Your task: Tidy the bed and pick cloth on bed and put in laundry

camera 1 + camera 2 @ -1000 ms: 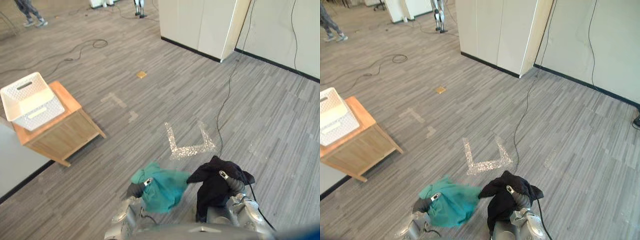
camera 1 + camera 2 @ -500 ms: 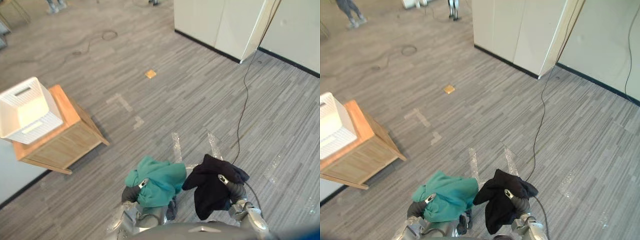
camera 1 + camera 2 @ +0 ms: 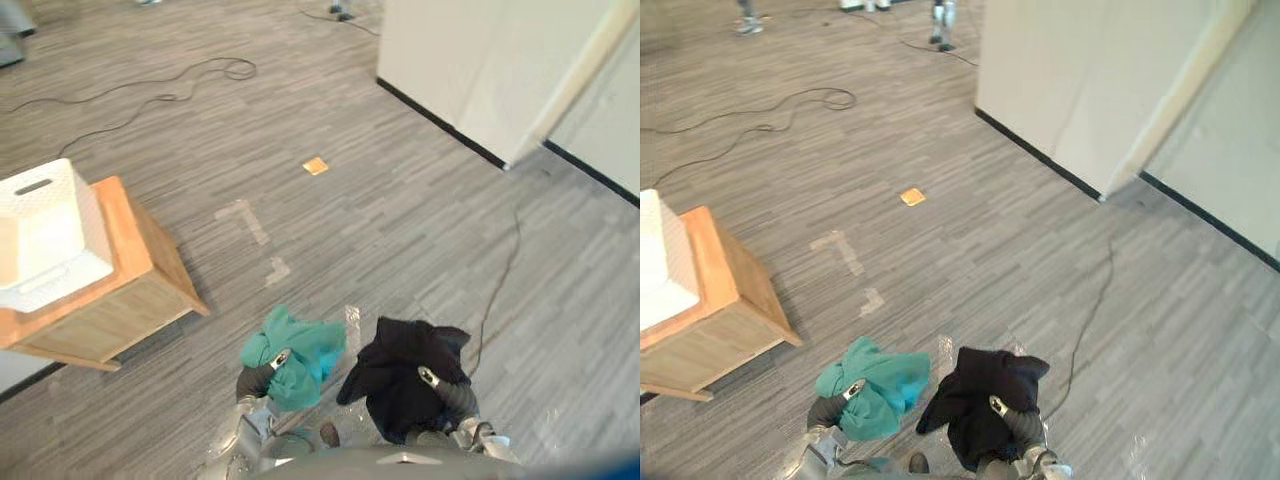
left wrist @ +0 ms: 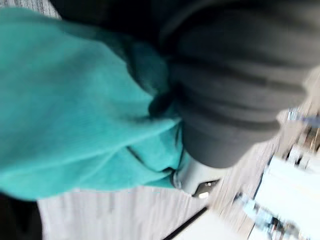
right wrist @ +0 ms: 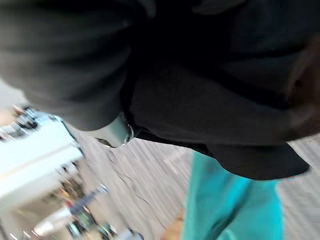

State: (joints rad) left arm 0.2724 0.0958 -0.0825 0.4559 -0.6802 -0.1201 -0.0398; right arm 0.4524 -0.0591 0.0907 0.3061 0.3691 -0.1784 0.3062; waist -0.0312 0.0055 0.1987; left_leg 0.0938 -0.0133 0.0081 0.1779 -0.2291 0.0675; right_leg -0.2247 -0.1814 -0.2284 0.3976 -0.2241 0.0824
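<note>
White basket [image 3: 62,272]: it sits far to the left on a wooden tabletop [image 3: 128,228], at the corner farthest from the robot. It is well apart from both hands.
Teal cloth [image 3: 298,348]: it is bunched up in the left hand, above the floor, low and a bit left of the middle.
Left hand [image 3: 254,381]: its dark cover lies on top of the near left side of the teal cloth. The cloth covers the rest, but the hand is squeezing the cloth.
Black cloth [image 3: 400,375]: it is hanging from the right hand, just beside the teal cloth on the right. I cannot tell if the two cloths touch.
Right hand [image 3: 450,400]: its dark cover sticks out at the near right side of the black cloth. The cloth hides the rest, but the hand is closed.
Floor [image 3: 400,220]: grey strips, with pale tape marks [image 3: 243,218] and a small yellow square [image 3: 315,166] lying on it.
White cabinet [image 3: 470,70]: it stands far off at the upper right.
Left eye view: it shows nearly the whole basket, while the right eye view cuts most of it off at the edge.
Left wrist view: the teal cloth is pressed right up against the hand's dark cover.
Right wrist view: the black cloth lies against the dark cover, and the teal cloth shows just past it.
</note>
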